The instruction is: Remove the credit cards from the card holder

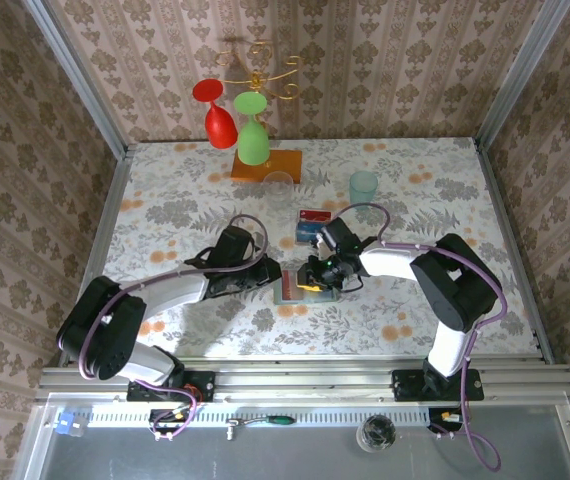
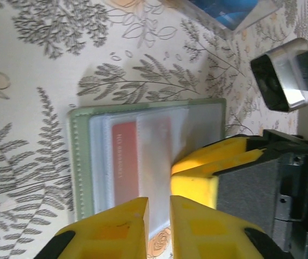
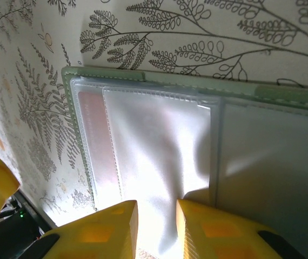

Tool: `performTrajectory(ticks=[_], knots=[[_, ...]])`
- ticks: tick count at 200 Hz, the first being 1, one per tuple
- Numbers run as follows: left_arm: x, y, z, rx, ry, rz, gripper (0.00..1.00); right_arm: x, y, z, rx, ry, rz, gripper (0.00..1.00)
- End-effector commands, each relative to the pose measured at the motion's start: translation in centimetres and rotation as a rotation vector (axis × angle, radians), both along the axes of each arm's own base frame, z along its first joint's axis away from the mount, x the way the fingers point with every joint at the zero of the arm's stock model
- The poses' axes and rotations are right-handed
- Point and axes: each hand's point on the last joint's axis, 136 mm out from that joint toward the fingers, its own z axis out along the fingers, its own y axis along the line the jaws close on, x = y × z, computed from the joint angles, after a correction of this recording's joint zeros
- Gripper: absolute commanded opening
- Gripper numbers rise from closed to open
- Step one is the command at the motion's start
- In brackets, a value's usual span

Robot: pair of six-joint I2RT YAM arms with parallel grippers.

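The pale green card holder (image 1: 298,291) lies open on the table between both arms. A red credit card (image 2: 126,162) sits inside its clear sleeve (image 3: 159,151). My left gripper (image 2: 159,216) hovers over the holder's near edge, its jaws a narrow gap apart with nothing pinched. My right gripper (image 3: 156,226) is on the sleeve, which puckers up between its jaws. One of its yellow fingers (image 2: 219,162) shows beside the left one. A clear box with something red and something blue in it stands on the table behind the holder.
A pale teal cup (image 1: 363,186) and a clear glass (image 1: 280,185) stand further back. An orange base (image 1: 265,165) holds a rack with a red glass (image 1: 217,115) and a green glass (image 1: 253,135). Patterned walls close in three sides.
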Motion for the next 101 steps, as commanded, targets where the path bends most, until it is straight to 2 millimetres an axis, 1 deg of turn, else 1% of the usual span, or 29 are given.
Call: performTrajectory(ticks=[1,32,78,101], knots=[[0.3,-1.3,0.4,-0.02,0.005,-0.018,0.2,0.1,-0.2,0.6,0.046,0.001,-0.014,0.26],[0.6,-2.2,-0.2,-0.02,0.012,-0.02,0.25,0.1,-0.4,0.3,0.073,0.018,-0.021,0.25],[0.9,-2.9,-1.6,-0.014,0.04,-0.018,0.28,0.2,-0.9,0.3,0.105,0.026,-0.032,0.25],[1.0,-3.3,-2.0,-0.015,0.049,-0.018,0.29,0.2,-1.1,0.4,0.113,0.024,-0.031,0.25]])
